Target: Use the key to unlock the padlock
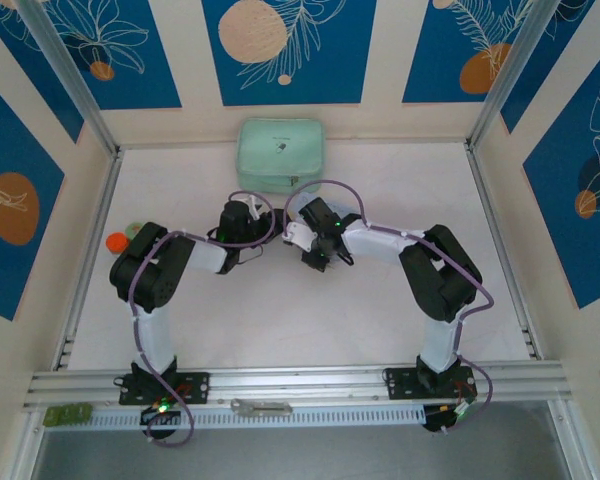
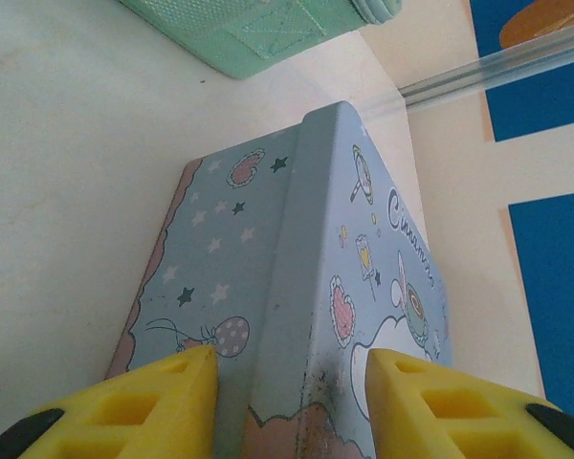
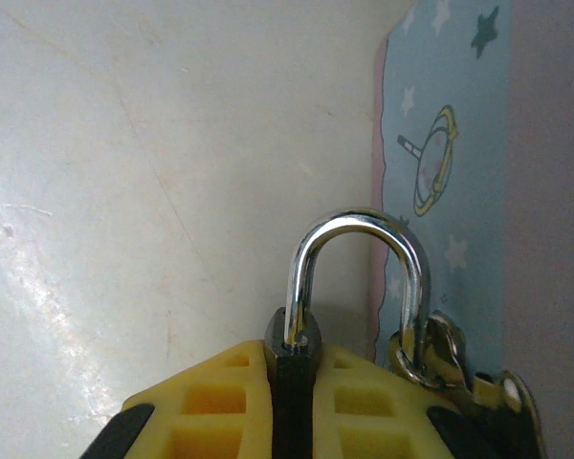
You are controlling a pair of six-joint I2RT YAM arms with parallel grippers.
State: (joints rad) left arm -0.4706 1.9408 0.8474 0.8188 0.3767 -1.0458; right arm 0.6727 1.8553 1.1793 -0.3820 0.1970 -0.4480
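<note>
**Right pincer pinching the padlock beside the tin**

The right gripper [image 3: 292, 368] is pinching the padlock [image 3: 295, 337] by its black body, with the shackle standing upright above the fingers. The shackle's other leg is touching small metal rings [image 3: 430, 349] against the light-blue tin [image 3: 459, 143]. The left gripper [image 2: 287, 382] is clamping that tin's ridge, near the green pouch [image 2: 268, 29] on the white table [image 2: 67, 191].

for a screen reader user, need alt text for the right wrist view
Yellow jaws shut on a small black padlock, its silver shackle arching upward against a white table. A light-blue tin with stars runs along the right edge.
</note>
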